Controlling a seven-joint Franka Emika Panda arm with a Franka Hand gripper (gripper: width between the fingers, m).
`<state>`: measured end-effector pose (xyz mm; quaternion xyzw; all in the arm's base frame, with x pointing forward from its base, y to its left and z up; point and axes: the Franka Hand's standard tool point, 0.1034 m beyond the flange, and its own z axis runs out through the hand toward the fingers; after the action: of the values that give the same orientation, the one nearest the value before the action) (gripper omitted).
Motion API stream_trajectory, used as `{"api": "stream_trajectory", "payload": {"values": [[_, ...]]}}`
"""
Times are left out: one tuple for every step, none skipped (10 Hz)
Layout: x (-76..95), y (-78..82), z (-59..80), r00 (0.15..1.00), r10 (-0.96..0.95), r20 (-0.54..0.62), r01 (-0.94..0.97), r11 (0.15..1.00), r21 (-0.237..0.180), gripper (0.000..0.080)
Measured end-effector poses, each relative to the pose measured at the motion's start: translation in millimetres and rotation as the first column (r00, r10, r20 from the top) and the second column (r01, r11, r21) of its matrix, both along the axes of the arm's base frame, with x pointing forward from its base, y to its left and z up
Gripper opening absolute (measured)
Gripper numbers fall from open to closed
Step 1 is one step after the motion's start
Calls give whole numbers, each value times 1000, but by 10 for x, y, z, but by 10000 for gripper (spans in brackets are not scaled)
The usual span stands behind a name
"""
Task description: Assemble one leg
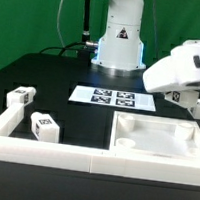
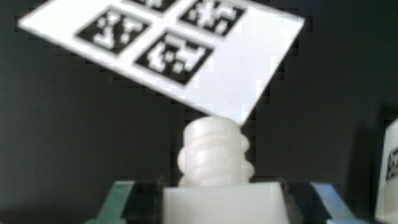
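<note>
In the wrist view my gripper [image 2: 228, 203] is shut on a leg [image 2: 217, 160], a chunky white block whose ribbed screw end points away from the camera. One finger [image 2: 128, 200] shows on each side of the block. In the exterior view the gripper [image 1: 179, 97] hangs above the dark table top beyond the far edge of the large white panel [image 1: 154, 134], at the right, and the white hand mostly hides the held leg. Two more legs [image 1: 21, 97] [image 1: 43, 126] with tag stickers lie at the exterior view's left.
The marker board [image 1: 113, 97] lies in front of the robot base and also shows in the wrist view [image 2: 169, 45]. A white rail [image 1: 42, 152] runs along the front. Another white part [image 2: 390, 150] shows at the wrist view's edge.
</note>
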<state>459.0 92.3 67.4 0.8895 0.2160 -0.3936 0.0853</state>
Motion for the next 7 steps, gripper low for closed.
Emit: {"api": "stream_trajectory", "payload": {"values": [[-27,-21,28,1000,0,29,0,1000,11,285],[77,-47,113,997,-15,74,12,999,31,285],[197,-69,270,991,-31,133,25,998,52,285],[268,-85,398,985,-40,168,30,998,62,286],[358,-60,342,964,-42,262,16,995,100,286],[347,-71,348,947,-45,318,5,992,123,286],[351,-75,358,934,-47,354,-2,991,137,286]]}}
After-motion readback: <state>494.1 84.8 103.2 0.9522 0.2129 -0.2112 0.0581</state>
